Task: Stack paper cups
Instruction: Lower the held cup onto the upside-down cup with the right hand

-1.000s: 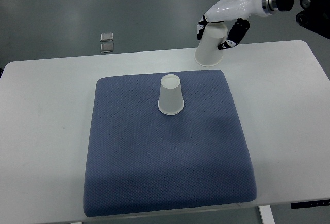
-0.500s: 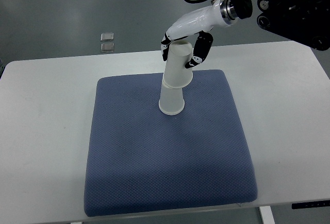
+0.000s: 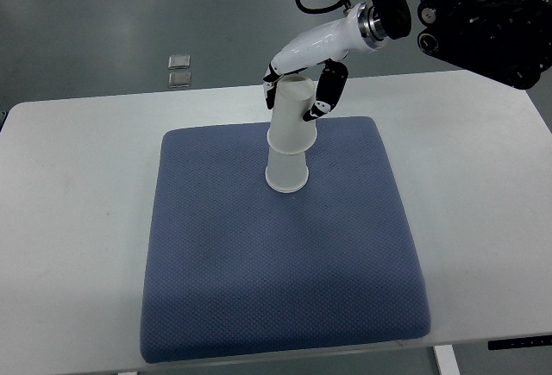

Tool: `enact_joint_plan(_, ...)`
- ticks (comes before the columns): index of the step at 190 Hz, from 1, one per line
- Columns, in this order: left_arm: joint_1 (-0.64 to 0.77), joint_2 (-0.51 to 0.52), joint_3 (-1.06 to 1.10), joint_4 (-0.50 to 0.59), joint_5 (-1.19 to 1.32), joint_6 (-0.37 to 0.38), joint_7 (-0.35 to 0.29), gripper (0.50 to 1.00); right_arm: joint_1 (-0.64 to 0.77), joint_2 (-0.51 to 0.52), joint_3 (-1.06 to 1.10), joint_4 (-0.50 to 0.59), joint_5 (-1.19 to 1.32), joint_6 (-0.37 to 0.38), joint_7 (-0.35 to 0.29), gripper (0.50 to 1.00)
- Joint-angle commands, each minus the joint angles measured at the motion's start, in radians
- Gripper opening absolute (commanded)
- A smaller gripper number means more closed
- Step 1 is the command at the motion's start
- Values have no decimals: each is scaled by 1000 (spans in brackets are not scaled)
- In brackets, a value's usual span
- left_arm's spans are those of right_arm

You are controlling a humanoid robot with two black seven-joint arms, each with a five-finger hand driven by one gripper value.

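Observation:
An upside-down white paper cup (image 3: pixel 286 171) stands on the blue mat (image 3: pixel 276 254), near its far middle. A second upside-down paper cup (image 3: pixel 291 116) sits over its top, tilted slightly. My right hand (image 3: pixel 297 90), white with black finger pads, comes in from the upper right and is shut on this upper cup near its top. The left arm does not show.
The mat lies on a white table (image 3: pixel 78 220). Two small metal squares (image 3: pixel 178 71) lie on the grey floor beyond the table's far edge. The right arm's dark body (image 3: pixel 466 13) fills the upper right corner.
My right hand carried the cup from the table's far right over to the mat and lowered it onto the standing cup. In the last half second it sank slightly further.

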Motion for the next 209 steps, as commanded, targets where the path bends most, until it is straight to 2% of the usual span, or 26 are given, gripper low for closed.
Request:
enact_joint_plan(1,0,0,0,0,0,0,0,1000,-3,18,0,-31,-2,-1,0,629)
enact_joint_plan(158,0,0,0,0,0,0,0,1000,-47,75,0,-98,-11,-13,0,635)
enact_joint_plan(171,0,0,0,0,0,0,0,1000,-52,77,0,-103,-14,-18,0,652)
enact_joint_plan(184,0,0,0,0,0,0,0,1000,-63,83,0,-108,-12,-31,-2,715)
enact_joint_plan(209,0,0,0,0,0,0,0,1000,-64,86,0,-109,-12,-38,-8,774)
